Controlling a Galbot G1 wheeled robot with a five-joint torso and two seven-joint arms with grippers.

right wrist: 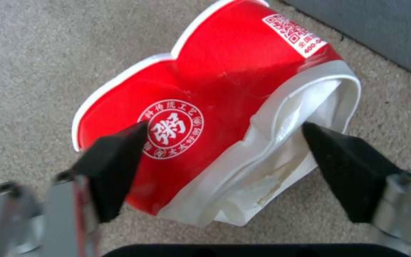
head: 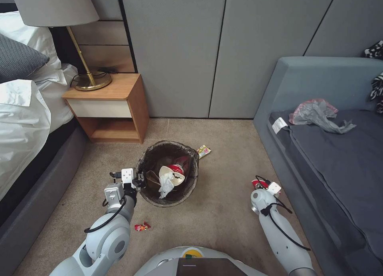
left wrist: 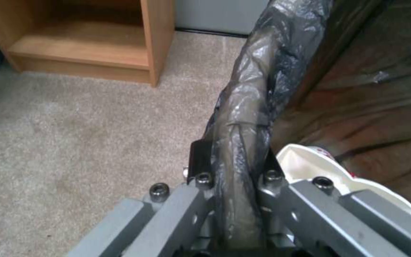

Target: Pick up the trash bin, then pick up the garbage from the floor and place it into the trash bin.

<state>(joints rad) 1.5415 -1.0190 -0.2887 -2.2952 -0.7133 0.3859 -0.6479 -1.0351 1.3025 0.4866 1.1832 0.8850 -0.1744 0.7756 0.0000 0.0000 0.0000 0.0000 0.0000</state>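
**Right gripper straddles crushed cup as bin fills**

A crushed red-and-white paper cup (right wrist: 215, 117) lies on its side on the beige carpet (right wrist: 34, 53), with the right gripper (right wrist: 224, 167) lowered around it, its two black fingers apart, one at the red wall and one at the flattened white rim, neither visibly pinching yet. In the head view that gripper (head: 266, 185) sits low beside the grey sofa (head: 319, 156).

The left gripper (left wrist: 234, 178) is clamped on the rim of the trash bin (head: 167, 174), one finger outside and one inside the dark bag liner (left wrist: 253, 107); whether the bin is lifted off the carpet cannot be told. The bin stands between the wooden nightstand (head: 113, 108) and the sofa.

The job looks partly done: the bin is gripped, and inside it lie one paper cup (head: 173, 173) and one crumpled white tissue (head: 165, 186).

Three pieces remain on the floor: the cup under the right gripper, one yellow snack wrapper (head: 203, 150) just behind the bin, and one small red wrapper (head: 142, 227) near the left arm.
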